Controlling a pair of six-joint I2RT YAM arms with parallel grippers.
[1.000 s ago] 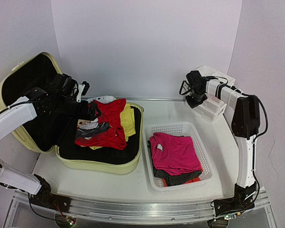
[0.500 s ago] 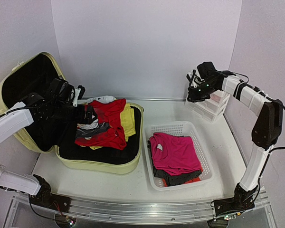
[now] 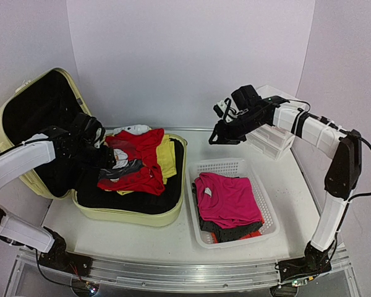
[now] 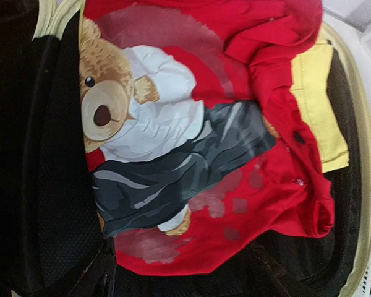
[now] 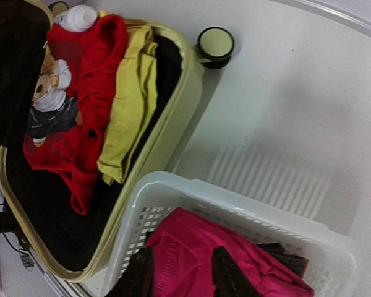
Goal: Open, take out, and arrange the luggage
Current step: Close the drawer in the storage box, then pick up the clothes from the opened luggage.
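The luggage [image 3: 130, 216] lies open at the left, its black-lined lid leaning back. In its base lies a red shirt [image 4: 260, 185] with a teddy bear print, on top of a yellow garment [image 4: 318, 105]. My left gripper [image 3: 108, 158] hovers low over the shirt's near-left edge. In the left wrist view its dark fingers stand apart on either side of that edge, gripping nothing. My right gripper [image 5: 182, 278] hangs open and empty in the air above the back left corner of the basket, between the luggage and the organizer.
A white mesh basket [image 3: 250, 170] right of the luggage holds a pink garment [image 3: 229, 201] over dark and red ones. A clear drawer organizer [image 3: 275, 139] stands at the back right. A small round wheel sticks out at the back of the luggage. A white item [image 5: 77, 17] lies in its far corner.
My right arm swung left from the drawer organizer to above the basket, and its jaws opened. My left gripper drew back and down onto the red shirt's edge, its jaws narrowing.
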